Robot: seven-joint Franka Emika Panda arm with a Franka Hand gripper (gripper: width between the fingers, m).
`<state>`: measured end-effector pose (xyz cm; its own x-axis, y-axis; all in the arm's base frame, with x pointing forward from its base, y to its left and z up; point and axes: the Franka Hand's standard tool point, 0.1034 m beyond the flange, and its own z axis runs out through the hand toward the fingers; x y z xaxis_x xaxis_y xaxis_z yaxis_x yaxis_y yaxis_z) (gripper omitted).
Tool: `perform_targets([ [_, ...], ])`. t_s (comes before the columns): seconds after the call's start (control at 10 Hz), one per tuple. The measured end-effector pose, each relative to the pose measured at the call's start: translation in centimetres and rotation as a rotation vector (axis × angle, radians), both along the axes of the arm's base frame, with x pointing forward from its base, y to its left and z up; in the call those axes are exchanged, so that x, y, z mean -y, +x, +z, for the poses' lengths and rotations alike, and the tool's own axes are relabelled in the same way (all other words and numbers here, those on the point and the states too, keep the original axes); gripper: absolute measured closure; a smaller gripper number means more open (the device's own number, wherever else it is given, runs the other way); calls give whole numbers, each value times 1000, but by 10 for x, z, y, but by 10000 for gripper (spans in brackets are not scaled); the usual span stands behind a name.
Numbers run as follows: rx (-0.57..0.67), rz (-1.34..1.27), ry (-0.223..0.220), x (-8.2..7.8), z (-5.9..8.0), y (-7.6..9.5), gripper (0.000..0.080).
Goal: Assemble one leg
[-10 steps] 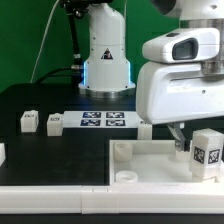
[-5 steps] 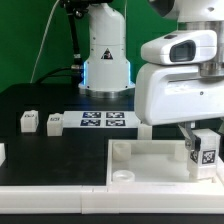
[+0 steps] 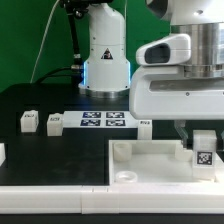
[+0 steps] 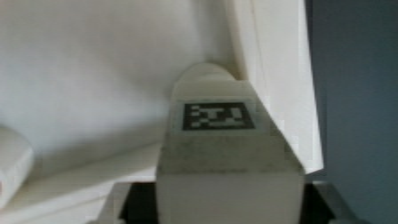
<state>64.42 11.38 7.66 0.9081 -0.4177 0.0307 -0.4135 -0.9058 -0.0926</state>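
My gripper (image 3: 201, 140) is shut on a white leg (image 3: 204, 152) with a marker tag on its face, and holds it upright over the right end of the large white tray-like piece (image 3: 150, 160). In the wrist view the leg (image 4: 221, 140) fills the middle, tag facing the camera, with dark fingers (image 4: 139, 203) on both sides of its base. Two more legs (image 3: 29, 121) (image 3: 54, 122) lie on the black table at the exterior view's left. A round corner socket (image 3: 124, 174) shows at the tray's front left.
The marker board (image 3: 103, 121) lies on the table behind the tray. The robot base (image 3: 105, 60) stands at the back. Another white part (image 3: 2, 154) sits at the exterior view's left edge. A white rail (image 3: 60, 199) runs along the front.
My gripper with the leg has stayed over the tray's right end. The leg has turned about its own length.
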Motion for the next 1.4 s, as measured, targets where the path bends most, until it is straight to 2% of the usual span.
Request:
perform_targets([
  [0.2,-35,-390,6,-1,-1,-3,508],
  [0.3,-37,-476,-1,-1,-1,-3,506],
  [0.5,-58,-711,26,2,-1,-3,506],
  [0.7,-66,-795,39,-2,-2,-4,496],
  [0.8,-62,-736,36,-2,-1,-3,317],
  [0.9,-58,-706,35,-4,0,-3,188],
  [1.2,-37,-386,12,-6,0,-3,151],
  [1.4,-14,-69,-33,-11,0,-4,150],
])
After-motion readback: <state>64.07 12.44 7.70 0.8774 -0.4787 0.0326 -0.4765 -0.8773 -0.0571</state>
